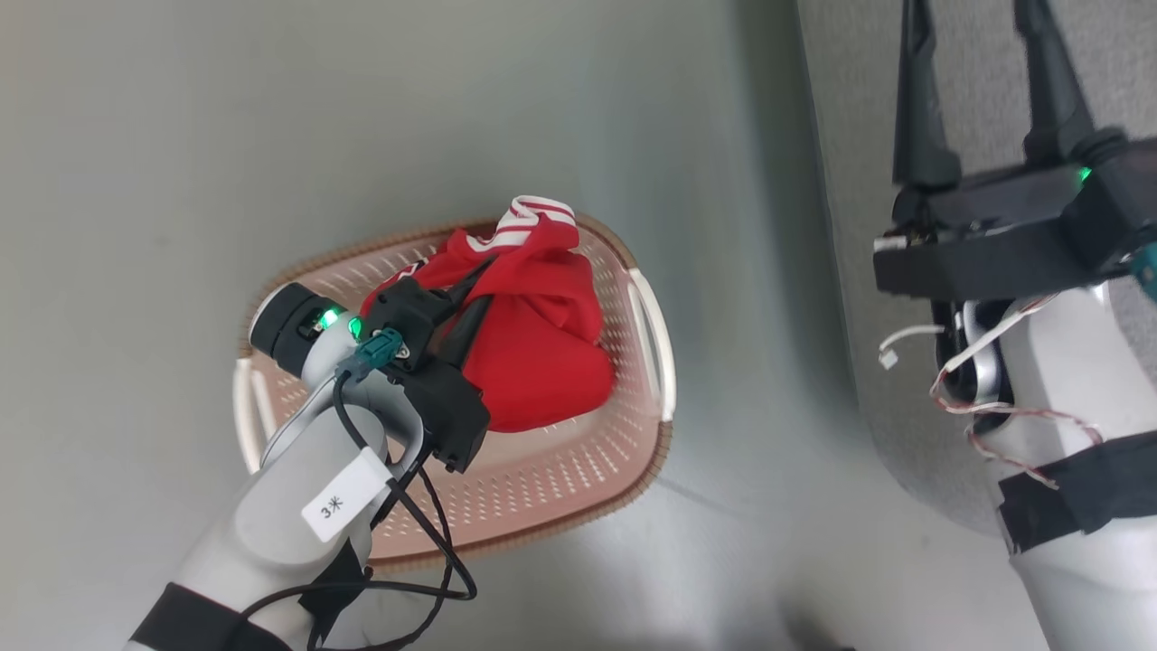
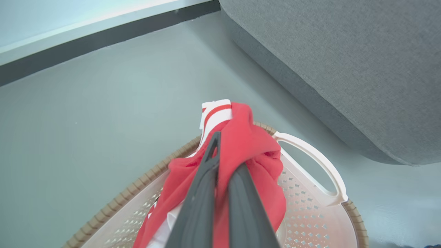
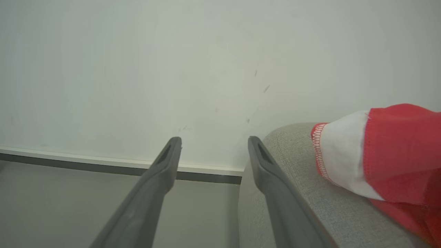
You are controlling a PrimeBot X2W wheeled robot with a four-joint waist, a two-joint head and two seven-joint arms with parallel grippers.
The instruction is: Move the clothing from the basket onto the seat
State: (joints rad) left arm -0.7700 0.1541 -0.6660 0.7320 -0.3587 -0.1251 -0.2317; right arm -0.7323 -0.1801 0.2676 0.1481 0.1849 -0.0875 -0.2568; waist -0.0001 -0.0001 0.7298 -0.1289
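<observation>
Wrist views: left tool (image 2: 225, 155) pinches red clothing (image 2: 256, 148) in the basket (image 2: 310, 213); cuffed piece (image 3: 403, 148) already on sofa (image 3: 310, 206); right tool (image 3: 214, 141) spread, empty.

Legible markings: one entry.

Item 1. White rectangular tag (image 1: 346, 495), head view, lower left. Set at the black cable (image 1: 338, 402) and lying against the pale shell of the left forearm (image 1: 271, 515). Printed in black near the tag's lower end: "3米", the digit 3 followed by the Chinese character 米. Single short line, small type, no frame or logo around it. Tilted along with the tag, climbing toward the upper right of the view. Remaining face of the tag plain white. Sharp enough to read in spite of the tilt.
</observation>
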